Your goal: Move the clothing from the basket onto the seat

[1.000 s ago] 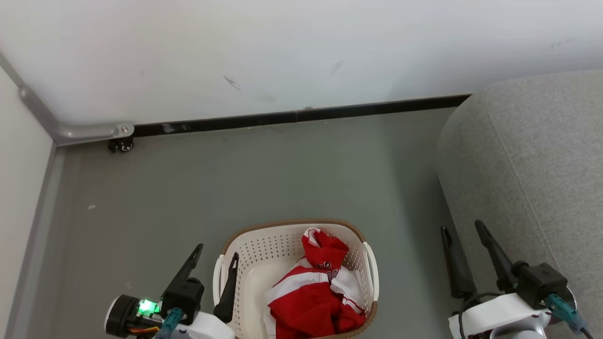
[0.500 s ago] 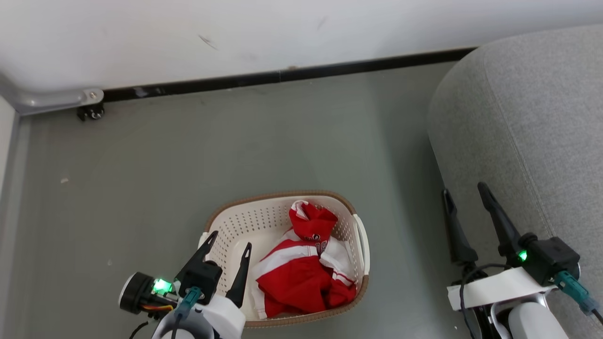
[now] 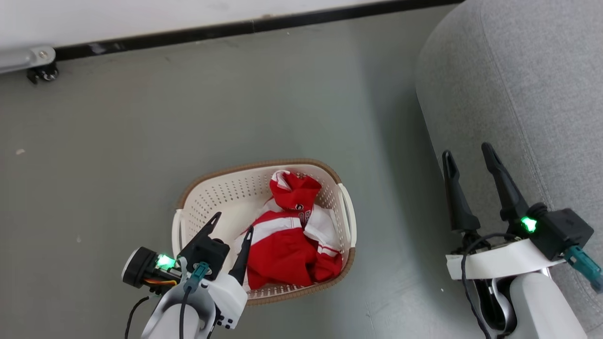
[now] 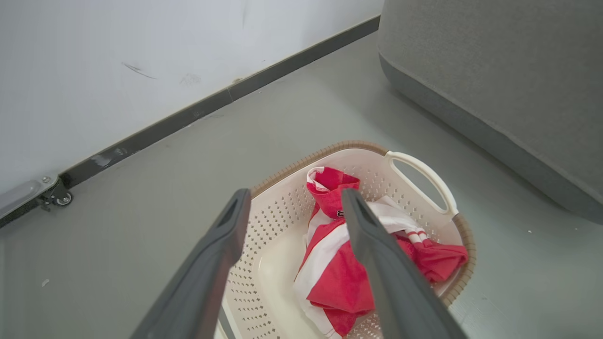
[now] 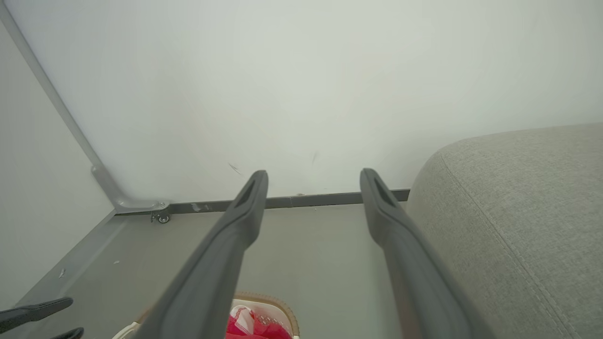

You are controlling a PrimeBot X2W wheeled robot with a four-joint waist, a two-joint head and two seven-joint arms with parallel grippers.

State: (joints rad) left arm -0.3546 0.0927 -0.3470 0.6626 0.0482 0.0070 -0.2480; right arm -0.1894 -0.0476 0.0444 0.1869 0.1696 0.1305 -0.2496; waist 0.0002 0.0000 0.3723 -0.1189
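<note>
Reach step, nothing lifted yet. Soft red sports clothing with white stripes (image 3: 287, 235) lies heaped in right half of cream perforated plastic basket with brown rim (image 3: 256, 165), on floor, apart from large rounded light grey fabric seat (image 3: 518, 70).

Left gripper (image 3: 234, 221) above basket's near-left corner, fingers spread, empty. Right gripper (image 3: 466, 149) beside seat edge, fingers apart, empty.

Next move, likely: left gripper dips right onto heap, pinches a thick fold.

Heap's long axis runs from near rim to far rim, bunched end toward wall.

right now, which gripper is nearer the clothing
Left. The left gripper hangs over the basket's left side, just beside the clothing; the right gripper is well off to the right, next to the seat.
</note>
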